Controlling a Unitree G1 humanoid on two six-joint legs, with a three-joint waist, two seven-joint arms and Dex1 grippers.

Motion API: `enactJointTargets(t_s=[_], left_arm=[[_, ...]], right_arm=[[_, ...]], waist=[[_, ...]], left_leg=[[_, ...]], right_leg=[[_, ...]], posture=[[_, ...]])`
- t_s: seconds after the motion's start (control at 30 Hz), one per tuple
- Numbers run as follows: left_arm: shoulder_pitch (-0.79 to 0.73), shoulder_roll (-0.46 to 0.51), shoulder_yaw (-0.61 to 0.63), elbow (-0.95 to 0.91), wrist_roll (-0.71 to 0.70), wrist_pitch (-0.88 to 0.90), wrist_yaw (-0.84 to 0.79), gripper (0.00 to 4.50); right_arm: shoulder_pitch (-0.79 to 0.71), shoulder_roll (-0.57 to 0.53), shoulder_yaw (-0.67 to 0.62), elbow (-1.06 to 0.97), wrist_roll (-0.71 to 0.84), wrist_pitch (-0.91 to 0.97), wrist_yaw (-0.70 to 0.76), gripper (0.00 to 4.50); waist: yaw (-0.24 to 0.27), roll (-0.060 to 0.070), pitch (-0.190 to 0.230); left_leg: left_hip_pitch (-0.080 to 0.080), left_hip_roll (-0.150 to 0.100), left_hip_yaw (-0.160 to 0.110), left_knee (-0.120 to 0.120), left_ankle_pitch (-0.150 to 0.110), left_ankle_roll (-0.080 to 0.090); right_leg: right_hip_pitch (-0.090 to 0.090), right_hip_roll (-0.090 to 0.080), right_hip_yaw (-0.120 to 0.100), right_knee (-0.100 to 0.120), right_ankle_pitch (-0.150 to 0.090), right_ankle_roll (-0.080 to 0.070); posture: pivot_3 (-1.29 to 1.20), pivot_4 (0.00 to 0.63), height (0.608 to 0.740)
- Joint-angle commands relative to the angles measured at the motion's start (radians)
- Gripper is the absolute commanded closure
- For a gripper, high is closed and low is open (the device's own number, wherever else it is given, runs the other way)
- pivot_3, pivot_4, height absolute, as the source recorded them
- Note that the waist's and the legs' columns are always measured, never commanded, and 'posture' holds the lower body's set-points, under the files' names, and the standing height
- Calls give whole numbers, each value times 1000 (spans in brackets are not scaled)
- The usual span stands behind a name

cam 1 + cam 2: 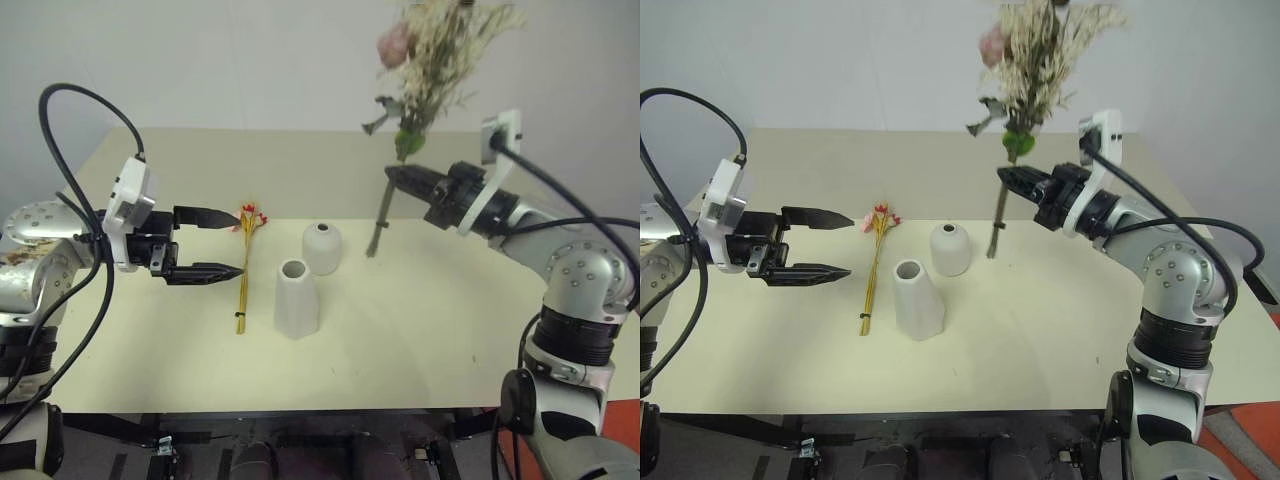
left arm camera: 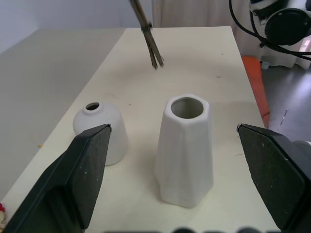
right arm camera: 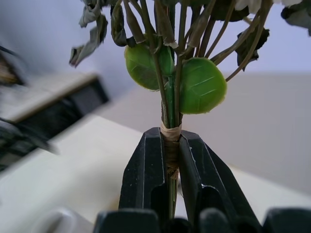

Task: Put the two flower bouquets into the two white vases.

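Right claw (image 3: 171, 194): its two black fingers are pressed together on the bound stems of the bushy cream-white, green-leaved bouquet with a pink bloom (image 1: 432, 60), pinching just under the tan band below two round green leaves.
Bushy bouquet: held upright in the air, clear of the worktop, blooms high, cut stem ends hanging down behind and to the right of the tall vase.
Left claw (image 1: 236, 244): black fingers spread wide with nothing between them, pointing level toward the tall vase from its left.
Tall vase: the taller tapered matte white ceramic vase with a wide round mouth (image 1: 296, 299) stands upright on the worktop, between the two claws in the head view.
Short vase: the shorter rounded egg-shaped matte white vase with a small opening (image 1: 322, 248) stands upright just behind and to the right of the tall vase, apart from it.
Slim bouquet: the thin bunch of yellow stems with small red and pink blooms (image 1: 244, 268) lies flat just left of the tall vase, blooms at the far end, under the left claw's fingertips.
Worktop: pale cream flat surface (image 1: 430, 330) carrying both vases and the slim bouquet.
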Motion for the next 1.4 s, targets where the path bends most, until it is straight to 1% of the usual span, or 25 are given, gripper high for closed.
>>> enactJointTargets(t_s=[0.03, 0.1, 0.23, 0.37, 0.67, 0.93, 1.13, 1.4], left_arm=[[-28, 9, 17, 4, 8, -16, -12, 0], [-27, 13, 24, -3, 5, -11, -15, 0], [-21, 19, 32, -5, 8, -10, -20, 0], [-8, 25, 42, -19, 5, -4, -16, 0], [21, 36, 63, -40, -1, 7, -5, 0], [21, 33, 60, -42, -2, 11, 1, 0], [21, 34, 59, -45, -4, 18, 1, 0], [31, 38, 68, -61, -7, 31, 8, 0]], right_arm=[[-37, 21, 20, -78, 47, -61, -6, 4312], [-29, 26, 64, -100, 35, -86, 8, 4312], [-5, 17, 209, -132, -78, -167, 21, 4312], [7, 48, 259, -137, -93, -195, 11, 4312], [-13, 86, 268, -127, -65, -202, 2, 4312], [-22, 94, 245, -125, -1, -184, 8, 4312], [4, 84, 263, -128, 24, -190, 29, 4312], [25, 93, 296, -106, -12, -216, 44, 4312]], waist=[[0, 0, 0], [0, 0, 0], [0, 0, 0], [0, 0, 0], [1, 0, 0], [1, 0, 0], [1, 0, 0], [1, 0, 0]], left_leg=[[0, 0, 0, 0, 0, 0], [0, 0, 0, 0, 0, 0], [0, 0, 0, 0, 0, 0], [0, 0, 0, 0, 0, 0], [0, 0, 0, 0, 0, 0], [0, 0, 0, 0, 0, 0], [0, 0, 0, 0, 0, 0], [0, 0, 0, 0, 0, 0]], right_leg=[[0, 0, 0, 0, 0, 0], [0, 0, 0, 0, 0, 0], [0, 0, 0, 0, 0, 0], [0, 0, 0, 1, 0, -1], [-1, 0, 0, 1, 0, -1], [-1, 0, 0, 1, 0, -1], [-1, 0, -1, 1, 0, -1], [-1, 0, -1, 1, 0, -1]], posture=[[0, 150, 740], [0, 150, 740], [0, 150, 740], [0, 150, 740], [0, 150, 740], [0, 150, 740], [0, 150, 740], [0, 150, 740]])
